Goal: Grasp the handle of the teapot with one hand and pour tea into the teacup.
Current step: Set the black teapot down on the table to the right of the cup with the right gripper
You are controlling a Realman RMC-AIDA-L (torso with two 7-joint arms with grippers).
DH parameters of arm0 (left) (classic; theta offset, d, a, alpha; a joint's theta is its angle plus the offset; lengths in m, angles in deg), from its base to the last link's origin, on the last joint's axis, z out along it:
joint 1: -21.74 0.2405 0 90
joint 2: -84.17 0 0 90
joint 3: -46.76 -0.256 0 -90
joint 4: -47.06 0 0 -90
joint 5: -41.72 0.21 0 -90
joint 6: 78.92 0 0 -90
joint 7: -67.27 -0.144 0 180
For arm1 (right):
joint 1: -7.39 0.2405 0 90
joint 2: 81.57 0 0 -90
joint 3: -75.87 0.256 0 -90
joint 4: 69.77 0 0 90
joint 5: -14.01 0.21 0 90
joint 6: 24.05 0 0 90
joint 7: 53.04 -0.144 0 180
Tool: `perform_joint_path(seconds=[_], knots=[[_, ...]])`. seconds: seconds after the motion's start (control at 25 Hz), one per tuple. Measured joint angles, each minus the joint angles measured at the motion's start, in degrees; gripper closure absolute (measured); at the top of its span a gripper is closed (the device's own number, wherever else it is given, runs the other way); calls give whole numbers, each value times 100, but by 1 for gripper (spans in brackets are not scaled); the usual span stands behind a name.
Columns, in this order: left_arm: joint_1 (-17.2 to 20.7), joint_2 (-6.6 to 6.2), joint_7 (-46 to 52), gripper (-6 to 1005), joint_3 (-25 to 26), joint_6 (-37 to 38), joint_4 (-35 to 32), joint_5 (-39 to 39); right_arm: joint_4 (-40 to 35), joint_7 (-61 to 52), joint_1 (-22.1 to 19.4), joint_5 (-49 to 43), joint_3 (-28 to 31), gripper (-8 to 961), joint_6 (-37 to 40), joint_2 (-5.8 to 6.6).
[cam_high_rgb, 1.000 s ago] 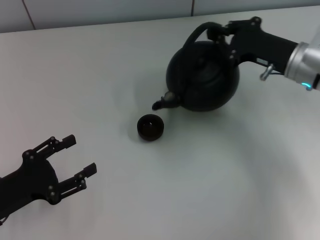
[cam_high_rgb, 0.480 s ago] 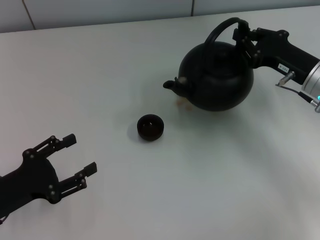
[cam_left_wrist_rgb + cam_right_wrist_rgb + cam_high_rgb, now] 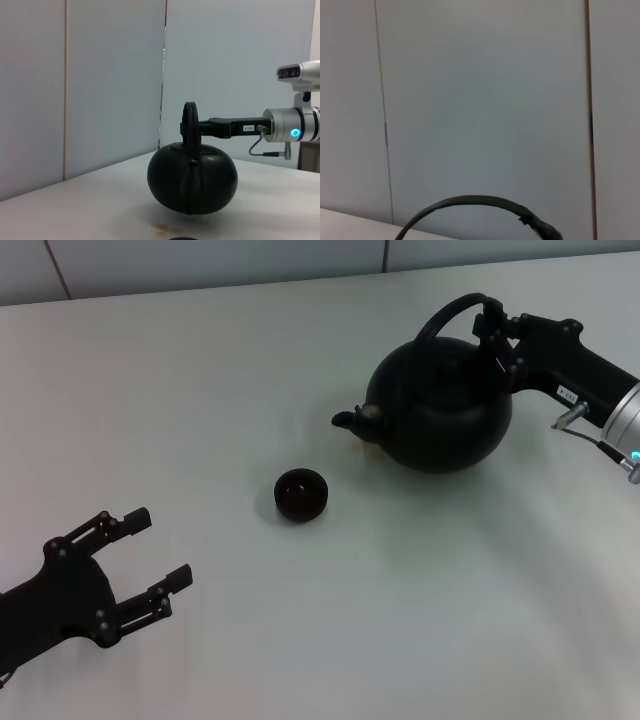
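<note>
The right gripper (image 3: 497, 332) has its fingers closed on the handle (image 3: 450, 312) of the teapot (image 3: 440, 410), which sits near level at the far right of the table (image 3: 200, 390), spout toward the teacup (image 3: 301, 494) but well apart from it. A small brownish stain (image 3: 358, 447) lies under the spout. Judging by this, pouring is not under way; the spout was tipped at the cup earlier and has since been drawn back. The left gripper (image 3: 140, 565) rests idle, fingers spread, holding nothing.

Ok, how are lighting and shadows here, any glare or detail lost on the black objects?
Head view: even, soft light, faint shadow under the teapot, no glare on the table; teacup interior barely readable. Left wrist view: teapot nearly a silhouette against the pale wall. Right wrist view: only the handle arc shows.
</note>
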Motion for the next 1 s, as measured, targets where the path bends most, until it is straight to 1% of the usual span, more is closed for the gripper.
perform_joint_path(seconds=[0.32, 0.88, 1.0], knots=[[10, 0, -28, 199, 0, 0, 11, 0, 249, 286, 43, 40, 111, 865, -72, 3], [36, 9, -59, 199, 0, 1, 18, 0, 274, 298, 26, 55, 91, 862, -180, -1], [38, 9, -61, 199, 0, 2, 18, 0, 322, 298, -2, 58, 128, 775, -201, -3]])
